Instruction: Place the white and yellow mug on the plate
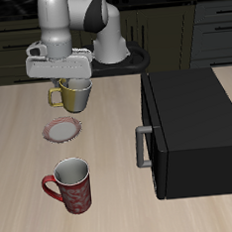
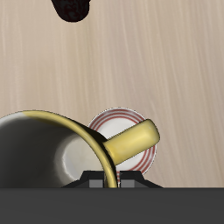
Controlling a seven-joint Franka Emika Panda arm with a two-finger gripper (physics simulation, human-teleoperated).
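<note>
The white and yellow mug (image 1: 75, 94) hangs in my gripper (image 1: 73, 84), lifted off the table, a little behind and above the plate (image 1: 62, 131). The gripper is shut on the mug's rim. In the wrist view the mug (image 2: 52, 153) fills much of the frame, with its pale inside and its yellow handle (image 2: 131, 140) pointing out over the plate (image 2: 118, 121). The plate is a small saucer with a reddish-brown rim, partly hidden by the mug and its handle. The fingertips barely show past the mug.
A red speckled mug (image 1: 70, 185) stands near the table's front edge, beyond the plate from the gripper; it shows in the wrist view (image 2: 73, 9) too. A large black microwave (image 1: 189, 131) with a grey handle (image 1: 143, 147) takes up the other side of the table.
</note>
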